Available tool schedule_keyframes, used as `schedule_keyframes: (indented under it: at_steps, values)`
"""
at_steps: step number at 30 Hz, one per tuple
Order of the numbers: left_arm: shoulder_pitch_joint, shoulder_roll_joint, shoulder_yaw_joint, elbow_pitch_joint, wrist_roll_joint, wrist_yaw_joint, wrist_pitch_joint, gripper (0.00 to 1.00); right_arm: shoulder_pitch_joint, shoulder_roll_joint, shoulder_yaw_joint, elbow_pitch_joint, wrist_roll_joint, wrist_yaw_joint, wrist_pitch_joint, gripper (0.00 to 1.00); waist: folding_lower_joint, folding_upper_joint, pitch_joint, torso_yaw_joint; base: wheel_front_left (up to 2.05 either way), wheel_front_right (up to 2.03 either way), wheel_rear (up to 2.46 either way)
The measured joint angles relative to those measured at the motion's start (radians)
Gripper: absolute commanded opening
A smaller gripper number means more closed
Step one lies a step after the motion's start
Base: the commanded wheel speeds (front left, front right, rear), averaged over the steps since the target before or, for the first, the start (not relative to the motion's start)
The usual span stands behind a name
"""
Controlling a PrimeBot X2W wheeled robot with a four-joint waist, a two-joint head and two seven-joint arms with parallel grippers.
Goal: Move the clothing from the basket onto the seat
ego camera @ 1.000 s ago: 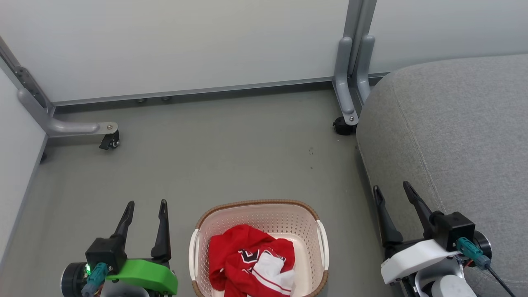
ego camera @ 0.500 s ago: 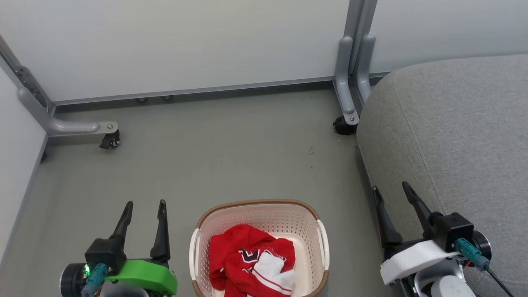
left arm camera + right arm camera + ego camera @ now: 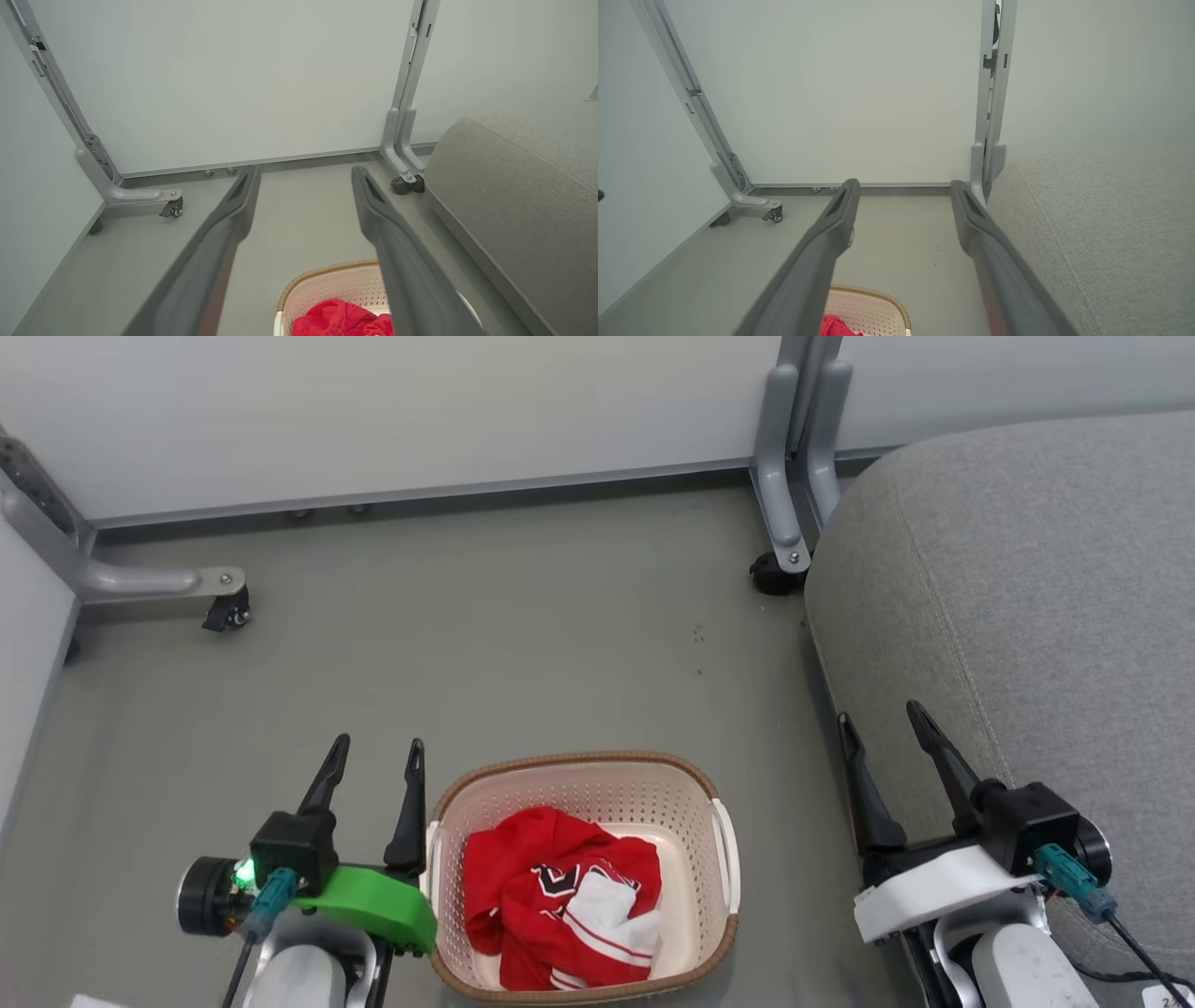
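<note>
The cream basket with its brown rim sits on the floor at the bottom middle of the head view. Crumpled red clothing with white panels and dark lettering lies inside it. My left gripper stands open just left of the basket, fingers apart and empty. My right gripper is open too, at the edge of the grey seat on the right. The left wrist view shows the basket, the red clothing and the seat. The right wrist view shows a corner of the basket and the seat.
White partition panels close off the back and left. Their grey metal feet with castors stand at the left and beside the seat's far corner. Grey floor lies open beyond the basket.
The head camera has tilted down, shifting the whole picture up. My left gripper has moved up and right, closer to the basket's left wall. The clothing lies as before.
</note>
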Motion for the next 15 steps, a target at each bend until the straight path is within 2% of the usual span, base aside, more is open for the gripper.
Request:
schedule_keyframes:
  at_steps: [7, 15]
  values:
    - [-0.131, -0.001, -0.086, 0.140, 0.035, -0.006, 0.000, 1.00, -0.055, 0.000, 0.018, -0.032, 0.000, 0.000, -0.002, 1.00, 0.0000, 0.0000, 0.089, -0.024, 0.00, 0.00, 0.00]
    - [-0.316, -0.001, -0.183, 0.374, 0.070, -0.004, 0.000, 1.00, -0.132, 0.000, 0.043, -0.067, 0.010, 0.000, -0.014, 1.00, 0.0000, 0.0000, 0.219, -0.061, 0.00, 0.00, 0.00]
